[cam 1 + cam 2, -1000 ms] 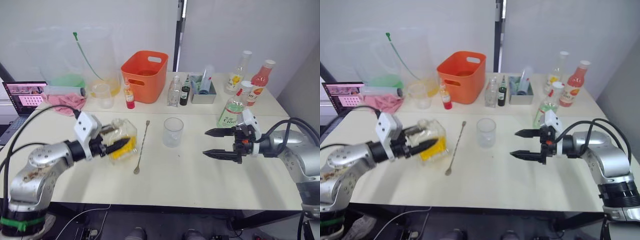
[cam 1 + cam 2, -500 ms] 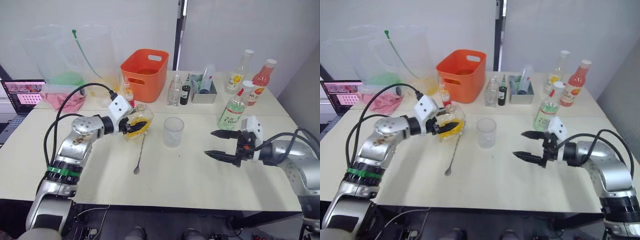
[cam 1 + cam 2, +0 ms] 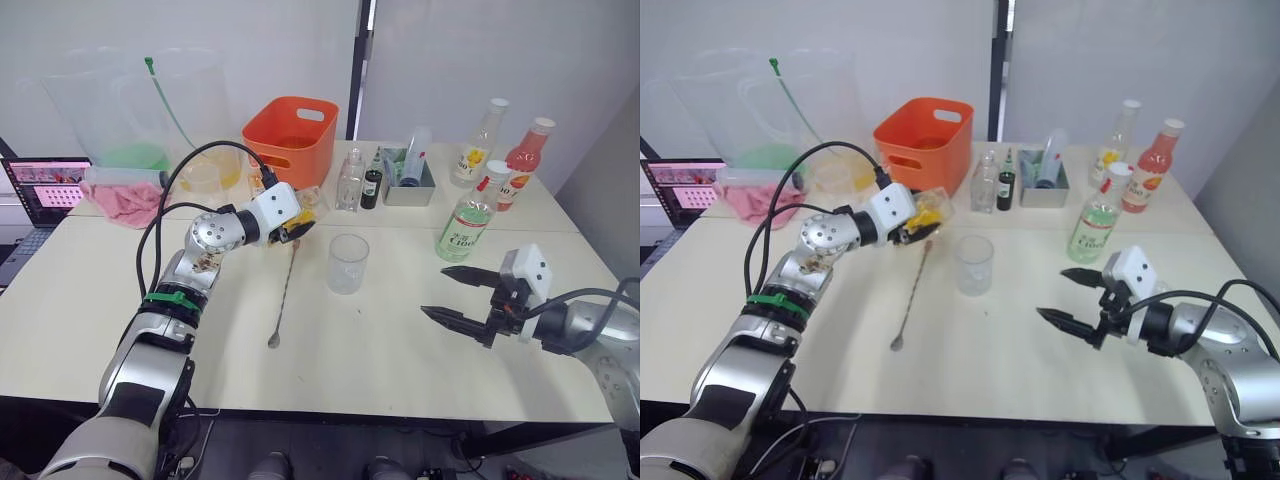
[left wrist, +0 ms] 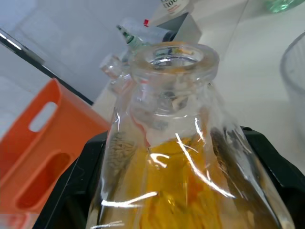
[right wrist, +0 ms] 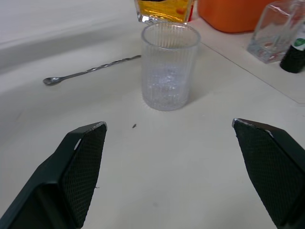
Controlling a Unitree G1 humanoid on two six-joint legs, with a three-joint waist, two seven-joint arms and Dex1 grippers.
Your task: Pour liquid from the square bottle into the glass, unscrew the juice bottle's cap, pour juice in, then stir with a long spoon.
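Left eye view shows the left hand point(image 3: 290, 222) clamped on the square bottle point(image 3: 300, 208), holding it tilted above the tabletop point(image 3: 380, 340), just beside the orange basket point(image 3: 292, 148) and left of the glass point(image 3: 347, 263). Its liquid point(image 4: 190, 191) seems pooled low. Right hand point(image 3: 462, 296) hovers with fingers spread wide, near the juice bottle point(image 3: 467, 215); the long spoon point(image 3: 283, 293) lies flat.

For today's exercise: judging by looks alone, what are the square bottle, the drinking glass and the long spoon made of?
Square bottle: probably thick clear glass; sharp highlights, yellow liquid visible through it.
Glass: clear, finely ribbed wall; glass or plastic, can't tell.
Long spoon: looks like polished metal; thin, silvery, with a twisted stem.
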